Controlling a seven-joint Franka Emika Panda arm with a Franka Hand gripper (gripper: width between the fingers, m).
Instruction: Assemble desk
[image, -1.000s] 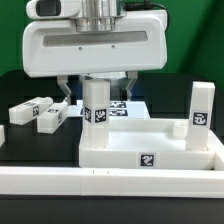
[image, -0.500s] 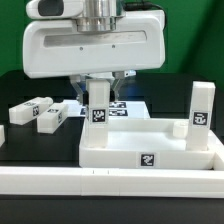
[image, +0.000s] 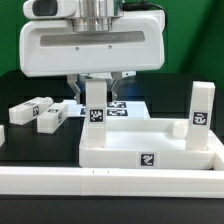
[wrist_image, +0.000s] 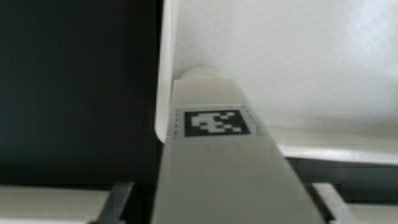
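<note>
The pincer (image: 96, 94) is partly closed, its jaws clamped on the upright leg (image: 96, 119) between them. The leg's foot meets a front corner of the tabletop (image: 120, 152) directly below the pincer. Keep the leg vertical, maintain the grip and press straight down without tilting. The second leg (image: 201, 108) stands well apart from the pincer.

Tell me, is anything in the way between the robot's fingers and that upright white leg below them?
Nothing visible. The fingers sit against both sides of the upright leg, with no gap showing.
</note>
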